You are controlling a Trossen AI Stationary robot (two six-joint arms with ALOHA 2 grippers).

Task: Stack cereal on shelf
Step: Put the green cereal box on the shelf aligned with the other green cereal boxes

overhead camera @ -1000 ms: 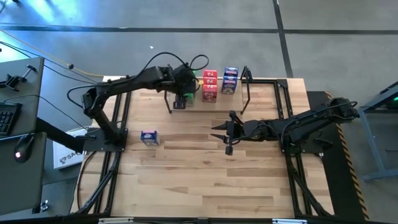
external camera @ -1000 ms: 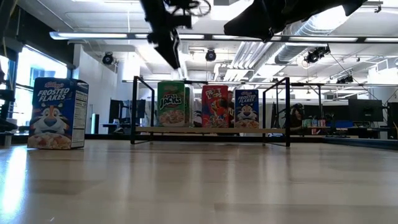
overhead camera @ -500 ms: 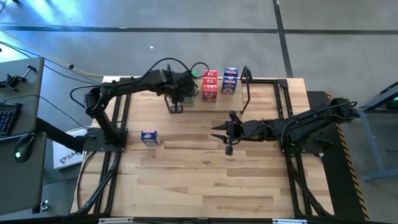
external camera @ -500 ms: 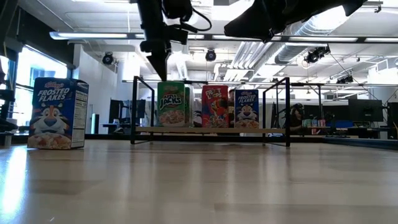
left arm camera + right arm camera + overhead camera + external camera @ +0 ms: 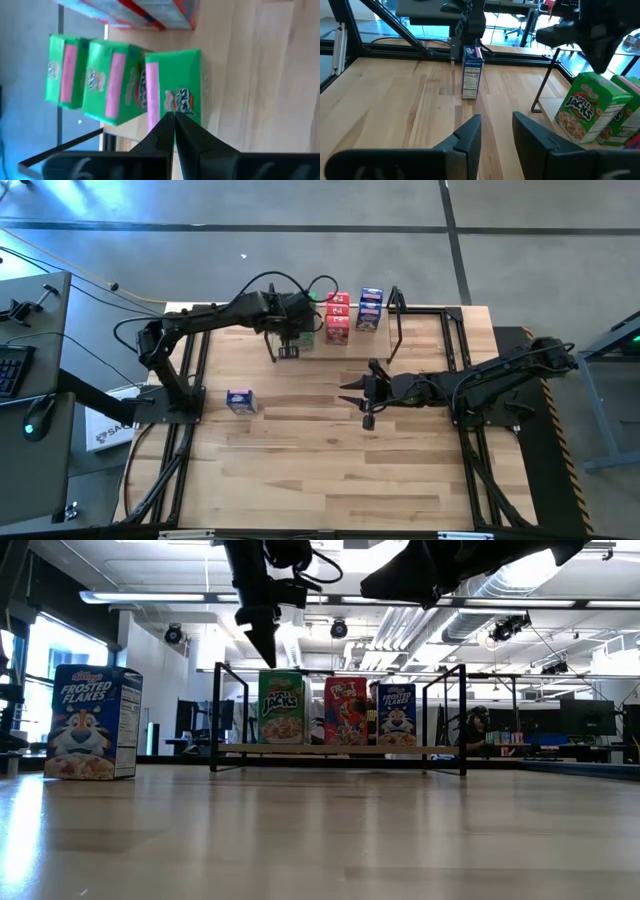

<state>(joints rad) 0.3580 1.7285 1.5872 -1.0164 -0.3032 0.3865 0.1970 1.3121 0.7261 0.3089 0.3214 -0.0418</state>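
The shelf stands at the table's far side, its board on black end frames. On the board stand three green cereal boxes in a row, then red ones and blue ones. The front green box is upright and turned slightly askew. My left gripper is shut, pointing down right over that box's top. A blue Frosted Flakes box stands upright on the table near the left edge. My right gripper hangs open over the table's middle, nothing between its fingers. My left gripper's shut fingertips stand just over the top edge of the front green box, coming from above and pointing down. Whether they touch the box I cannot tell. The box rests on the shelf board.
Bare tabletop lies between the shelf and the near edge. The shelf's black end frames rise beside the boxes. Desks and room clutter lie beyond the table.
My left gripper has shut and turned slightly above the green boxes, going a little toward the table's left and back. The front green box has shifted slightly along the board toward the red boxes.
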